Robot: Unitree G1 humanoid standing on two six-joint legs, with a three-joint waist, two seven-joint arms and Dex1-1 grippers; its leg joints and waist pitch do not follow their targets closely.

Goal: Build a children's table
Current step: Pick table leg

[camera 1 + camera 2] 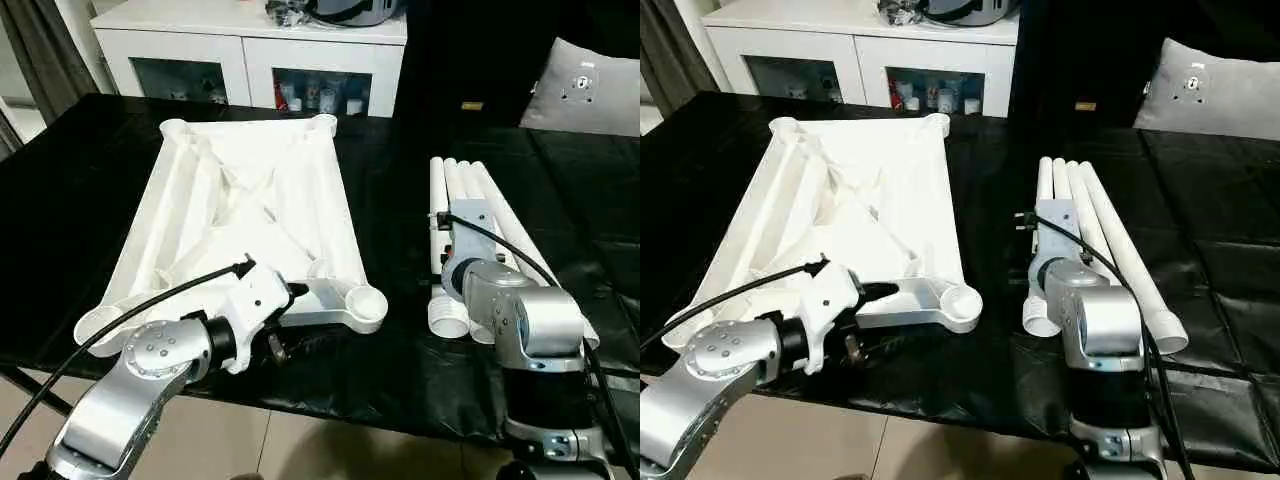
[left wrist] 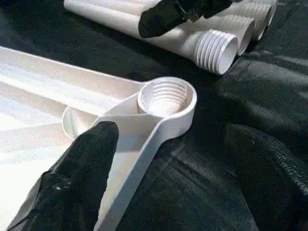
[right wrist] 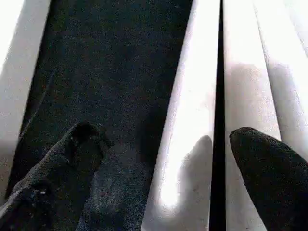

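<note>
White plastic makes up our table top (image 1: pixel 255 215), lying underside up on the black-covered worktop (image 1: pixel 70 200), its cross-braced ribs and round threaded corner sockets showing. Four tapered legs (image 1: pixel 1095 225) lie side by side to its right, apart from it, threaded ends toward us. Our left gripper (image 2: pixel 168 159) stands with jaws well apart at the near right corner socket (image 2: pixel 166 96), neither finger resting on the rim, holding nothing. Our right gripper (image 3: pixel 161 159) hangs with jaws wide over the legs, gripping none. The top's near edge sits close to the worktop's front; dark cover lies bare between top and legs. Behind stands a white cabinet (image 1: pixel 250 50) with small items behind glass.
</note>
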